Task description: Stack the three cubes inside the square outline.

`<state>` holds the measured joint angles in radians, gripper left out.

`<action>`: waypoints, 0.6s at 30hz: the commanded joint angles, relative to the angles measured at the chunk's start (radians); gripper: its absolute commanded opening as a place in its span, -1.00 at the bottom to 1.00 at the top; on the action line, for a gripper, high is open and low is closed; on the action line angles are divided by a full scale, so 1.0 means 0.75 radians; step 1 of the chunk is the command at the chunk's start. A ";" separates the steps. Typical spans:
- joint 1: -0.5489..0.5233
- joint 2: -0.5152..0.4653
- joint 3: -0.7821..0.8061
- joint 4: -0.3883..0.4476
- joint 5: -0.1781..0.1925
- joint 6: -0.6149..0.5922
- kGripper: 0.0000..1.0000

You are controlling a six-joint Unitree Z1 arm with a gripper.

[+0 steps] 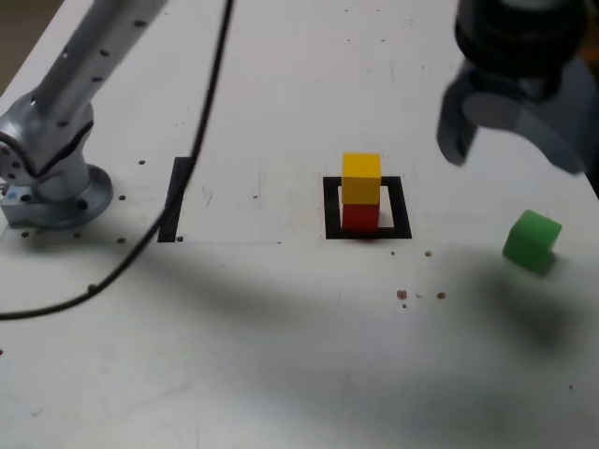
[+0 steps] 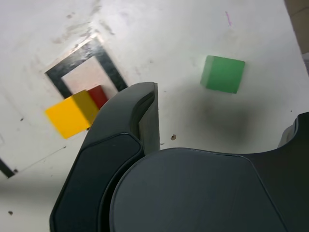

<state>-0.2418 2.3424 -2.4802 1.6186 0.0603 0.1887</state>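
The yellow cube (image 1: 361, 178) sits on top of the red cube (image 1: 360, 217), and both stand inside the square outline (image 1: 331, 208) of black tape. The green cube (image 1: 532, 241) lies alone on the white table at the exterior view's right, outside the outline. My gripper (image 1: 510, 140) hangs high above the table roughly over the green cube, open and holding nothing. The wrist view shows the yellow cube (image 2: 71, 114) over the red cube (image 2: 98, 95), the square outline (image 2: 110, 65), the green cube (image 2: 222, 73) and my gripper (image 2: 222, 121) with its jaws wide apart.
The arm's base (image 1: 56, 187) stands at the exterior view's left, with a black cable (image 1: 140, 251) hanging in front of it. A straight black tape strip (image 1: 176, 201) lies left of the outline. Small dark specks (image 1: 402, 295) dot the table in front of the stack.
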 commanded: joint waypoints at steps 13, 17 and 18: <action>0.036 0.254 -0.152 0.028 -0.045 0.211 0.97; 0.038 0.321 -0.207 0.028 -0.060 0.252 0.92; 0.041 0.336 -0.220 0.028 -0.064 0.256 0.91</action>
<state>-0.2139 2.5843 -2.6391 1.6188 0.0139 0.3796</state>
